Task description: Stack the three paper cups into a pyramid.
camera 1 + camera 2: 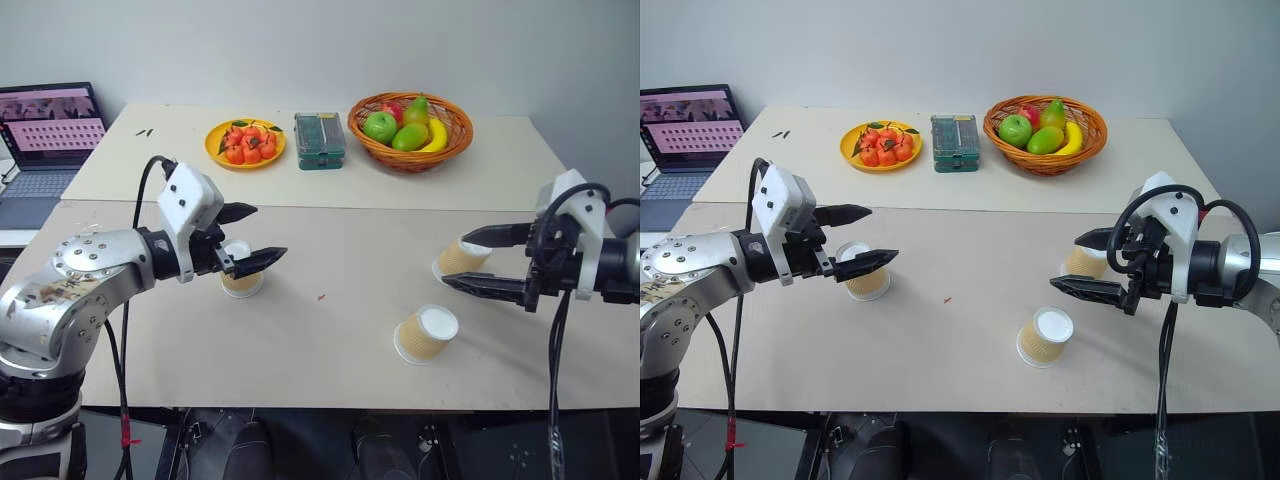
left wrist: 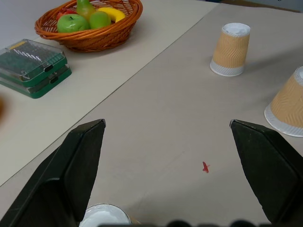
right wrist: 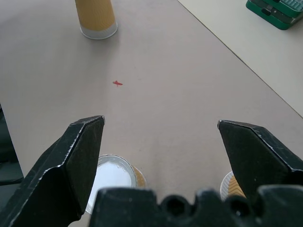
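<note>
Three paper cups stand upside down on the tan table, white bases up. The left cup sits just below my left gripper, which hovers open over it; its base shows low between the black fingers. The right cup appears between the fingers of my open right gripper and lies beneath it. The third cup stands apart, nearer the front edge. Neither gripper holds anything.
At the back of the table are a wicker basket of fruit, a green plastic box and a yellow plate of red fruit. A laptop stands at far left. A small red mark lies mid-table.
</note>
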You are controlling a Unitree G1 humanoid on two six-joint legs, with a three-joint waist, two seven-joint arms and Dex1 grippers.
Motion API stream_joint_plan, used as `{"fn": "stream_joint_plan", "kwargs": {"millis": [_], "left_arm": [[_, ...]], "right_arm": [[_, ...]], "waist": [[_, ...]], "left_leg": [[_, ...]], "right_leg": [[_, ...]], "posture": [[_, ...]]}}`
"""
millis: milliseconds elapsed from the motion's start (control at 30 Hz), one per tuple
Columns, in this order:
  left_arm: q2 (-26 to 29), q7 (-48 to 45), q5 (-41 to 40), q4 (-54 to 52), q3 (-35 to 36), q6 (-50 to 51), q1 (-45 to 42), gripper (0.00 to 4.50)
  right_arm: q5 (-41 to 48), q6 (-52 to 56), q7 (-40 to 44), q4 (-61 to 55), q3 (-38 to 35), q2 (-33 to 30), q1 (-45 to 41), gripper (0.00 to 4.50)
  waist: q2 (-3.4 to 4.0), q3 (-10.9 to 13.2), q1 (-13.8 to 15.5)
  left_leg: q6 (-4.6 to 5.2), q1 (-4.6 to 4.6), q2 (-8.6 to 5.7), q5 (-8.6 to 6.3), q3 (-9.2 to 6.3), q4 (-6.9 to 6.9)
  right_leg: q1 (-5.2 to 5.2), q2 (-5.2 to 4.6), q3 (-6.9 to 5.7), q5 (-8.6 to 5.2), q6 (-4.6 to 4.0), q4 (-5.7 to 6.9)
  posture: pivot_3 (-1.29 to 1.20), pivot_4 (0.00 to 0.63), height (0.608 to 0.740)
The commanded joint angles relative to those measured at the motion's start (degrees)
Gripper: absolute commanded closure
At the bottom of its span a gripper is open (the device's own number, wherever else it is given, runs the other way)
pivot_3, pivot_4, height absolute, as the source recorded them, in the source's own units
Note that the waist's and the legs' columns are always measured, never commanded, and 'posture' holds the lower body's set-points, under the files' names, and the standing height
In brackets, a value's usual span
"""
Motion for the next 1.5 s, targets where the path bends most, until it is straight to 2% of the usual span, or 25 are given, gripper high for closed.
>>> {"fn": "stream_joint_plan", "kwargs": {"millis": [33,133,400,533,733,1067,1267,1500], "left_arm": [[-1.65,1.78,-0.13,-1.43,0.85,-1.1,-0.82,0.0],[-4.97,2.21,-1.7,0.52,-0.38,-0.93,-3.64,0.0],[-7.61,-2.24,-1.72,5.57,-4.58,-1.59,-8.42,0.0],[-8.47,-4.45,-0.33,8.38,-6.86,-2.88,-10.55,0.0],[-8.16,-6.75,0.77,9.87,-8.77,-3.26,-12.88,0.0],[-6.6,-5.95,-0.13,8.11,-7.12,-1.07,-13.19,0.0],[-6.21,-4.7,-0.65,7.08,-6.17,0.03,-12.86,0.0],[-6.11,-4.33,-0.91,6.68,-5.93,0.87,-13.41,0.0]], "right_arm": [[-0.67,-1.79,-1.79,-2.02,-2.24,1.29,1.92,0.01],[-1.12,-1.78,-3.26,-4.49,-5.59,2.93,7.56,0.01],[3.89,1.97,-2.19,-12.25,-18.49,2.81,18.05,0.01],[6.21,2.7,-4.27,-16.44,-20.7,5.27,22.95,0.01],[8.03,1.72,-10.59,-19.47,-15.29,10.59,24.58,0.01],[-1.51,-6.89,-10.62,-12.97,-3.08,13.06,24.16,0.01],[-2.88,-9.11,-10.1,-9.98,-0.58,12.94,21.54,0.01],[-6.06,-12.11,-8.33,-7.26,0.72,12.72,22.78,0.01]], "waist": [[0.0,0.0,0.01],[-0.04,-0.01,0.62],[-0.04,-0.01,1.48],[-0.04,-0.01,1.41],[-0.04,-0.01,1.19],[-0.04,-0.02,1.24],[-0.04,-0.02,1.28],[-0.04,-0.02,1.37]], "left_leg": [[0.0,0.0,0.0,0.0,0.0,0.0],[0.04,0.02,0.0,-0.03,-0.03,0.03],[0.04,-0.07,-0.04,-0.03,-0.1,0.13],[0.04,-0.07,-0.04,-0.03,-0.13,0.16],[0.04,-0.08,-0.04,-0.03,-0.15,0.33],[0.07,-0.18,-0.04,-0.05,-0.17,0.59],[0.07,-0.2,-0.04,-0.05,-0.16,0.58],[0.07,-0.23,-0.04,-0.05,-0.17,0.6]], "right_leg": [[0.0,0.0,0.0,0.0,0.0,0.0],[0.09,0.0,-0.03,0.07,0.12,0.01],[0.08,0.0,-0.07,0.22,0.2,0.02],[0.1,0.0,-0.09,0.21,0.2,0.02],[0.11,0.0,-0.09,0.16,0.13,0.05],[0.13,0.0,-0.09,0.11,0.1,0.06],[0.13,0.0,-0.09,0.12,0.1,0.07],[0.13,0.0,-0.09,0.12,0.12,0.06]], "posture": [[0.0,0.15,0.738],[0.0,0.15,0.738],[0.0,0.15,0.738],[0.0,0.15,0.738],[0.0,0.15,0.738],[0.0,0.15,0.738],[0.0,0.15,0.738],[0.0,0.15,0.738]]}}
